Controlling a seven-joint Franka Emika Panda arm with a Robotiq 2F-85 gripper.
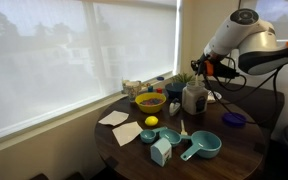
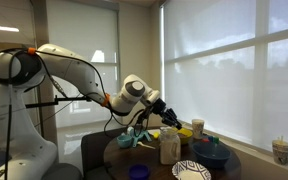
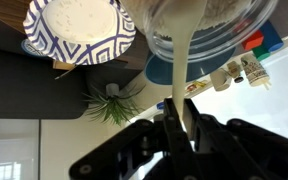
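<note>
- The gripper (image 1: 197, 72) hangs just above the pale jug (image 1: 194, 98), which stands on the round surface (image 1: 234, 150) by the window.
- In the wrist view its fingers (image 3: 169, 125) flank a cream utensil's handle — whether they pinch it, I cannot tell.
- Near the jug — a yellow bowl (image 1: 150, 101) and a patterned plate (image 3: 79, 25).

Your gripper (image 2: 167, 114) hangs just above the tall cream jar (image 2: 170, 147) near the middle of the table (image 2: 156, 168), its jaws too small to read. Teal cups (image 2: 130, 139) lie toward the left edge and a patterned plate (image 2: 191, 171) at the near edge.
</note>
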